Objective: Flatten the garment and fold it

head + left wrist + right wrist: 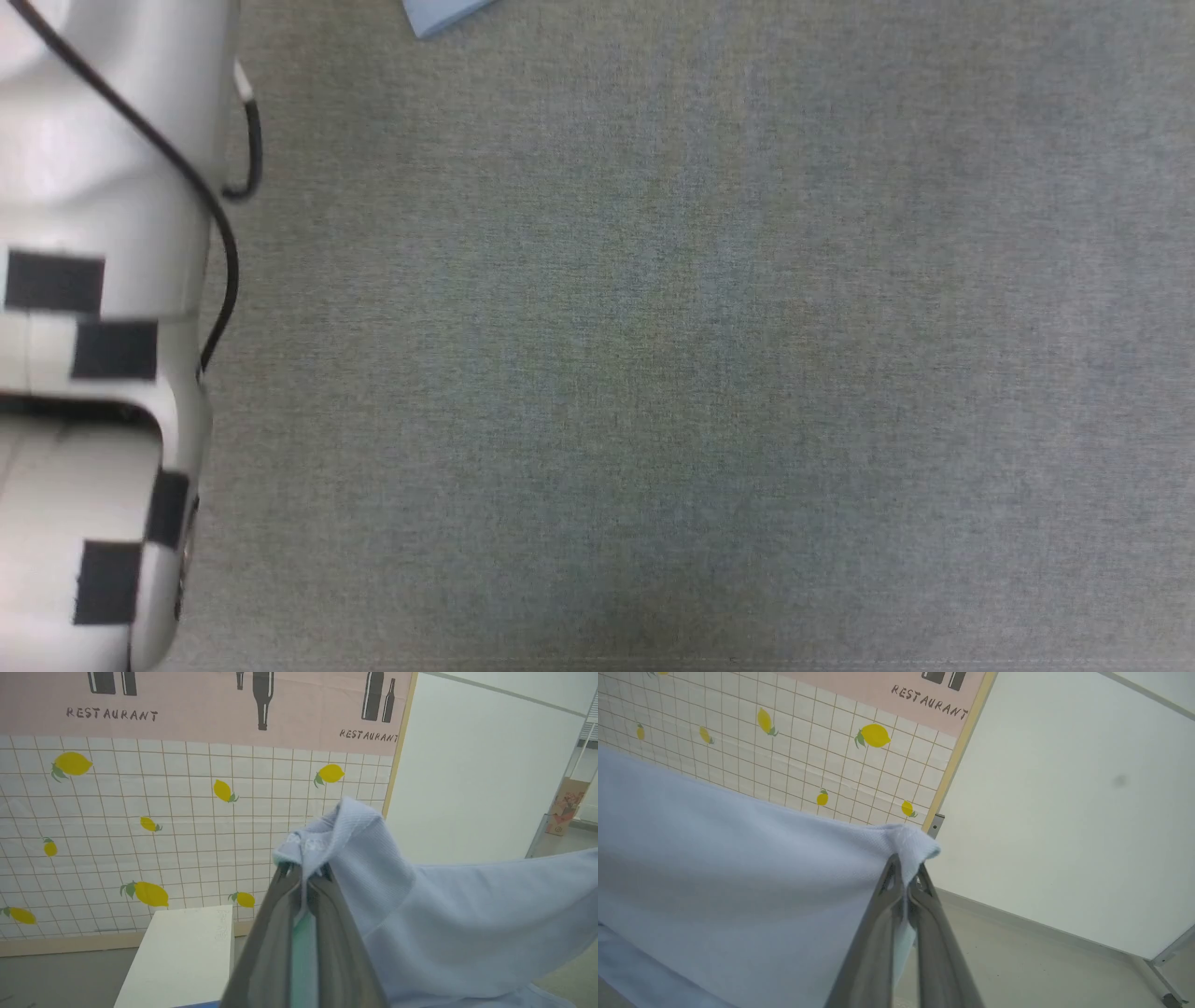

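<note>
1. Left gripper (303,879): the jaws are clamped together on a bunched fold of the garment (467,933). A ribbed band of the fabric caps the fingertips. From the clamp, the light blue fabric spreads toward 3 o'clock and 5 o'clock in the left wrist view.

2. Right gripper (906,884): the jaws are clamped on a corner of the garment. In the right wrist view the fabric runs from the clamp toward 9 o'clock. Its upper edge rises toward 10 o'clock, and the rest hangs toward 7 o'clock.

3. Garment position: it is suspended between the 2 grippers. In the head view, 1 blue corner shows at 11 o'clock, at the top edge, over the grey-green surface (700,373).

4. Surroundings: in the left wrist view, a tiled wall (140,812) printed with lemons stands behind the left gripper. A pink banner (187,704) reading RESTAURANT runs across 12 o'clock. A white block (182,956) sits at 7 o'clock, and a plain white panel (467,765) stands at 2 o'clock. In the head view, a pale forearm (93,168) with a black cable (231,271) occupies 9 o'clock.
</note>
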